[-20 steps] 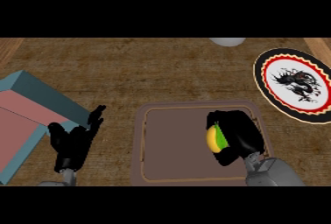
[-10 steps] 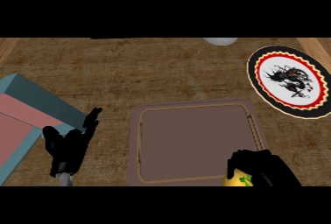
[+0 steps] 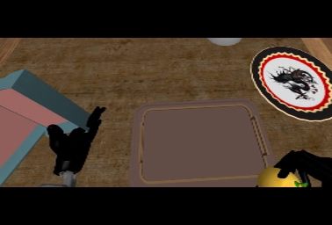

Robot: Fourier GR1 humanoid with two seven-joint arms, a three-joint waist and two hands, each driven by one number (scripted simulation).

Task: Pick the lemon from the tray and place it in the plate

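Note:
The yellow lemon point(image 3: 277, 178) shows at the lower right edge of the head view, just off the tray's near right corner. My right hand point(image 3: 310, 167) is curled round it, and part of the fruit is hidden by the fingers and the view's edge. The brown tray point(image 3: 137, 145) lies in the middle with nothing on it. The plate point(image 3: 267, 88), black-rimmed with a red and white ring and a dark dragon figure, rests at the far right. My left hand point(image 3: 73, 145) stays open, fingers up, left of the tray.
A teal box with a pink inside point(image 3: 29, 88) stands at the left edge, close beside my left hand. A pale round object point(image 3: 224, 41) peeks in at the top edge.
My right hand has carried the lemon off the tray toward the lower right corner of the view. The tray now lies bare. The left hand has kept its place.

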